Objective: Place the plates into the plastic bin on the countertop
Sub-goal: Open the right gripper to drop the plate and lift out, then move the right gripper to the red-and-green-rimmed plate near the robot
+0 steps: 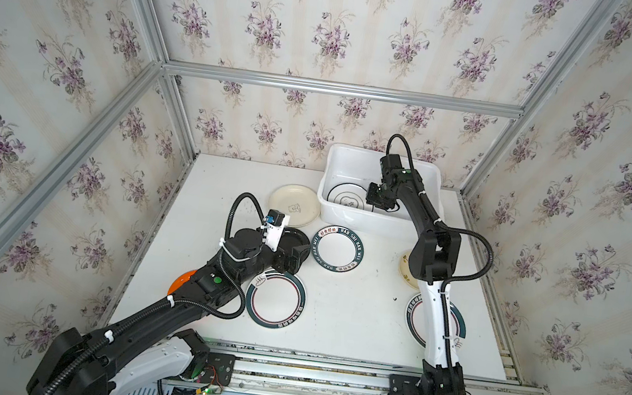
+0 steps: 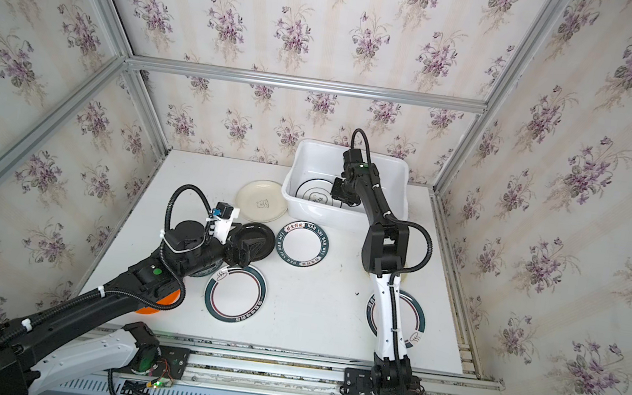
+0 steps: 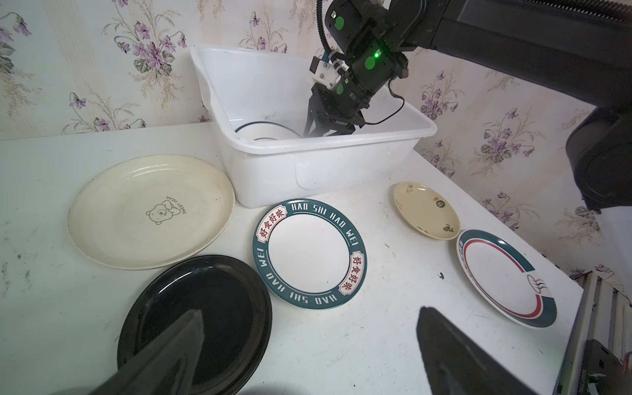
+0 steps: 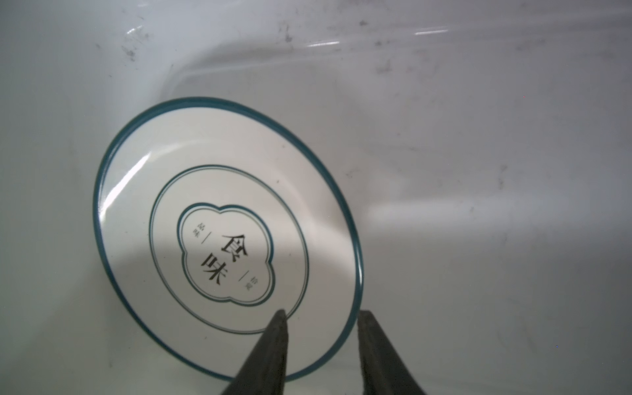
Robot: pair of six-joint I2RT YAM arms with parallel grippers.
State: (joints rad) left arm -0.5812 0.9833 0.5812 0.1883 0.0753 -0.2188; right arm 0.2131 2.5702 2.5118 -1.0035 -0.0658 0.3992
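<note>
The plastic bin (image 1: 345, 216) stands at the back of the countertop (image 1: 354, 304). Inside it lies a white plate with a thin teal rim (image 4: 225, 239). My right gripper (image 4: 322, 312) is down in the bin, open, its fingers parted either side of that plate's rim. My left gripper (image 3: 309, 311) hangs wide open and empty low over the countertop, one finger above the glossy black plate (image 3: 222, 290). Around it lie a cream plate (image 1: 294, 204), a lettered-rim plate (image 1: 337, 248) and a ringed plate (image 1: 275, 300).
A pale yellow plate (image 1: 405, 270) and another ringed plate (image 1: 420, 322) lie partly under my right arm. An orange plate (image 1: 183, 280) peeks out beneath my left arm. Papered walls and aluminium rails close in the countertop on three sides.
</note>
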